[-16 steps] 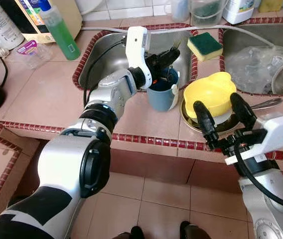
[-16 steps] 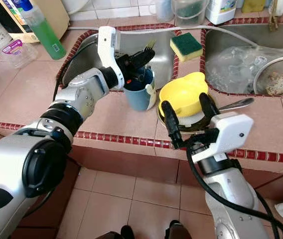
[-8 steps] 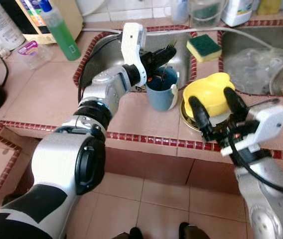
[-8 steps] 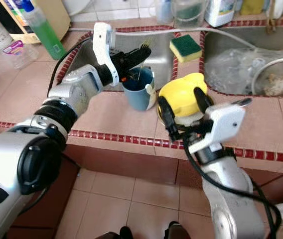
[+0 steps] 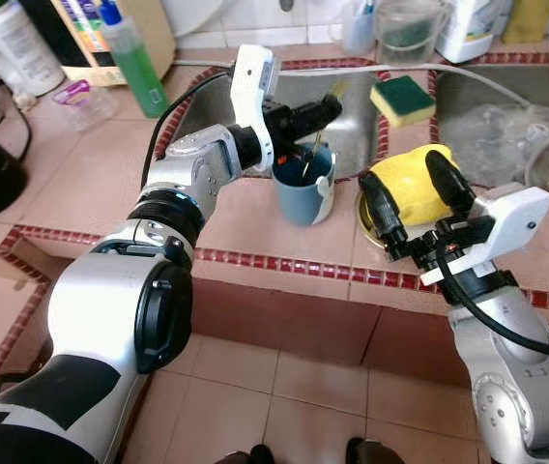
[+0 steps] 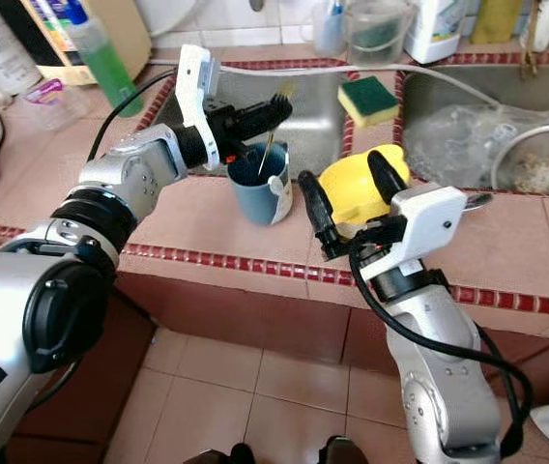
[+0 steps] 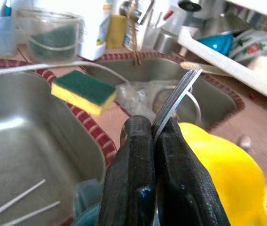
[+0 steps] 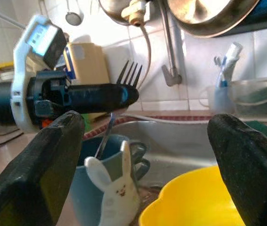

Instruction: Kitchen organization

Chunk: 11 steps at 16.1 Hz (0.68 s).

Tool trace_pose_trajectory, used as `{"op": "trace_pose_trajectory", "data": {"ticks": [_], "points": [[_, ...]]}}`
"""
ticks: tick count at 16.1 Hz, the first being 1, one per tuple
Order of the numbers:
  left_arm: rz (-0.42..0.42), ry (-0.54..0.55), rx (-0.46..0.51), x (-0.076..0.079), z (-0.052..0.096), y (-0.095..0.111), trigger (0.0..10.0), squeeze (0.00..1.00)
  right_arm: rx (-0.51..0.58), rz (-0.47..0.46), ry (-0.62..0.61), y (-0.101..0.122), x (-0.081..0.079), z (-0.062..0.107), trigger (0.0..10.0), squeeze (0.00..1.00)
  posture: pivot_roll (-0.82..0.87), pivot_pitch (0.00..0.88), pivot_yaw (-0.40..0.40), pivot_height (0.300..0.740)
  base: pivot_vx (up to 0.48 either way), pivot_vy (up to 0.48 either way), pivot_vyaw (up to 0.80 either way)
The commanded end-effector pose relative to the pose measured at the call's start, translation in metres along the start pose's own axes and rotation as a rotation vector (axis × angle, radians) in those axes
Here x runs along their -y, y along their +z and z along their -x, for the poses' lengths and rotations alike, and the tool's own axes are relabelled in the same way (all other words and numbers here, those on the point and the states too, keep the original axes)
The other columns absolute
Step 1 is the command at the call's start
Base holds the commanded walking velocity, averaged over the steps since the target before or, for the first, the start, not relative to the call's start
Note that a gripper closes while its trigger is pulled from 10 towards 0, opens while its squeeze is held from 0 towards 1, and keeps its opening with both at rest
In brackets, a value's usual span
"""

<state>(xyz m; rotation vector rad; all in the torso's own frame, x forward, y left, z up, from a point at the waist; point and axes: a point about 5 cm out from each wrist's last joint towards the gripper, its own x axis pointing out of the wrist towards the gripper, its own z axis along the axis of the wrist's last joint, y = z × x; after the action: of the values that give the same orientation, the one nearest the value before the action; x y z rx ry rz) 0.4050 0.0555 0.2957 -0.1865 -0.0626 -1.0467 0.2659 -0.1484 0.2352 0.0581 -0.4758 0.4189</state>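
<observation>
A blue mug (image 5: 302,193) with a white rabbit figure stands on the tiled counter at the sink's edge. My left gripper (image 5: 318,111) hovers just above it, shut on a metal fork (image 7: 183,87). The tines poke out past the fingertips and the handle (image 5: 310,159) hangs down into the mug. An upturned yellow bowl (image 5: 405,193) rests on a plate (image 5: 369,230) right of the mug. My right gripper (image 5: 405,182) is open, with one finger on each side of the bowl. In the right wrist view its fingers (image 8: 53,155) frame the mug (image 8: 103,188) and the bowl (image 8: 190,202).
The left sink basin (image 5: 212,101) lies behind the mug. A green-and-yellow sponge (image 5: 402,99) sits on the divider. The right basin (image 5: 506,126) holds clear plastic and a strainer. A green bottle (image 5: 134,58) and jars stand at the back left. The counter's red-tiled edge (image 5: 284,263) runs in front.
My right gripper has moved forward from the counter edge until its fingers flank the yellow bowl. The left gripper stays over the mug with the fork. The camera has shifted slightly.
</observation>
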Motion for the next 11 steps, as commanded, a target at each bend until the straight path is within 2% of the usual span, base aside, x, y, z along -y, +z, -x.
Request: {"op": "trace_pose_trajectory", "data": {"ticks": [1, 3, 7, 9, 11], "points": [[-0.038, -0.008, -0.029, -0.005, 0.008, 0.006, 10.0, 0.00, 0.018, -0.002, 0.022, 0.001, -0.004, -0.002, 10.0, 0.00, -0.20, 0.116, 0.150, 0.740, 0.000, 0.000, 0.00], [-0.046, 0.000, -0.032, -0.006, 0.009, 0.007, 10.0, 0.00, 0.024, -0.002, 0.027, 0.000, -0.002, -0.005, 10.0, 0.00, -0.20, 0.104, 0.147, 0.740, 0.000, 0.000, 0.00], [-0.033, 0.064, 0.093, -0.009, 0.009, 0.024, 10.0, 0.00, 0.040, 0.013, 0.034, 0.000, 0.002, -0.010, 10.0, 0.00, -0.20, 0.094, 0.136, 0.740, 0.000, 0.000, 0.00], [-0.034, 0.064, 0.109, -0.008, 0.009, 0.026, 10.0, 0.00, 0.042, 0.015, 0.037, 0.000, 0.003, -0.011, 10.0, 0.00, -0.20, 0.086, 0.137, 0.740, 0.000, 0.000, 0.00], [-0.014, 0.074, 0.165, -0.007, 0.008, 0.034, 10.0, 0.00, 0.045, 0.017, 0.041, 0.000, 0.003, -0.012, 10.0, 0.00, -0.20, 0.084, 0.133, 0.740, 0.000, 0.000, 0.00]]}}
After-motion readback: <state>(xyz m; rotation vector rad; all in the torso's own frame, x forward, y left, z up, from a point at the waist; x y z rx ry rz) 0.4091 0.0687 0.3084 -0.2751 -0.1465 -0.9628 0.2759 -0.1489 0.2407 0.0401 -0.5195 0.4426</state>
